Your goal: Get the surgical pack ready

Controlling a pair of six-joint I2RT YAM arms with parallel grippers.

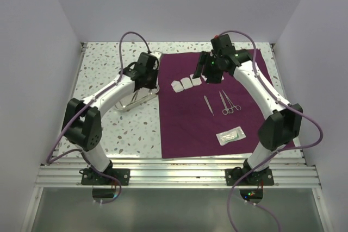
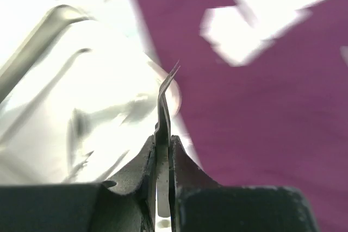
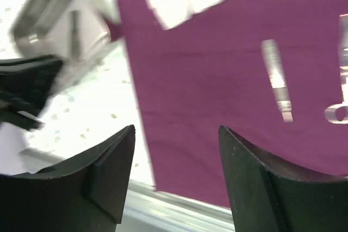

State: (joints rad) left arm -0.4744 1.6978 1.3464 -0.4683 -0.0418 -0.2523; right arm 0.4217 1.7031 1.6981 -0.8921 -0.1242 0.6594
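Top view: the drape [image 1: 190, 129] lies flat on the counter [image 1: 109, 58], centre to right. It carries gauze [image 1: 185, 84] at its far part, forceps [image 1: 208, 104] and a clamp [image 1: 228, 103] at the middle, and a pouch [image 1: 230, 136] nearer. The tray [image 1: 126, 104] sits on bare counter just left of the drape, under the left arm. The left pincer [image 1: 138, 86] hangs over the tray. The right pincer [image 1: 211, 74] hangs over the drape's far part, just beside the gauze. Left wrist view: the left pincer is pressed together on what appear to be tweezers [image 2: 163, 112], their tips over the tray's right rim, near the drape edge. Right wrist view: the right pincer is spread and holds nothing, with the drape below and beyond it. Assessment: the drape is judged soft, light and limp, best taken at a corner or hem. The steel tools look thin, stiff and slippery, so grip them mid-shank. The gauze is light and easily displaced.
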